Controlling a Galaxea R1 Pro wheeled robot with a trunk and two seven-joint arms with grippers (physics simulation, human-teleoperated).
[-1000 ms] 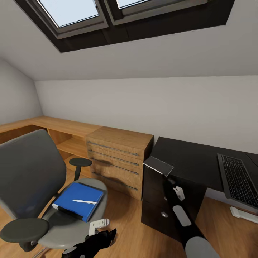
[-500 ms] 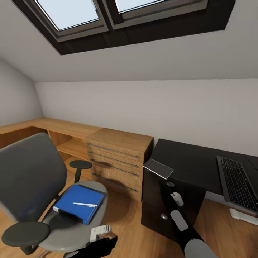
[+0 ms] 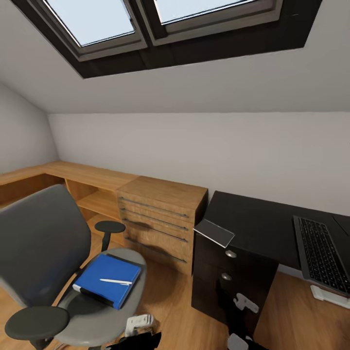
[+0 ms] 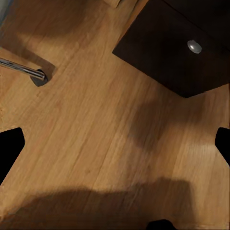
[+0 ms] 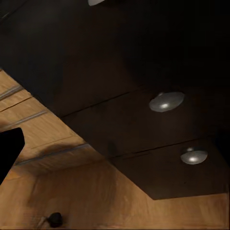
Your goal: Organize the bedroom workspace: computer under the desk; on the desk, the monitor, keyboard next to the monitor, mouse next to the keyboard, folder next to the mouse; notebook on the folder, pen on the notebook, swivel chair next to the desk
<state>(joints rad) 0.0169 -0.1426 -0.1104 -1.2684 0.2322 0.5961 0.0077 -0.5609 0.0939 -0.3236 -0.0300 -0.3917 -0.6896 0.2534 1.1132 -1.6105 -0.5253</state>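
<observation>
**Standing at the swivel chair to fetch the folder**

Standing before the swivel chair [image 3: 53, 262], with the blue folder [image 3: 108, 279] lying flat on its seat and the white pen [image 3: 115, 281] resting on top. No separate notebook telling itself apart from the blue stack. Keyboard [image 3: 321, 253] already lying on the black desk [image 3: 257, 221], a small grey pad [image 3: 214, 232] overhanging the desk's near corner above the drawer knobs [image 3: 230, 253].

Left gripper [image 4: 115, 167] pointing down at bare wooden floor [image 4: 96, 124], dark finger tips sitting wide apart at the frame's two sides, holding nothing. Right gripper hanging low beside the desk's drawer front [image 5: 143, 124]; one dark finger edge showing, so unable to tell whether apart or together.

Judging the folder step to be in hand, not yet begun: next calling for lifting the left arm over the seat and closing on the folder's near edge without tipping the pen off.

Compared with a second ago: view tilting upward, both arms sinking toward the picture's lower edge, chair and desk keeping their places.
</observation>
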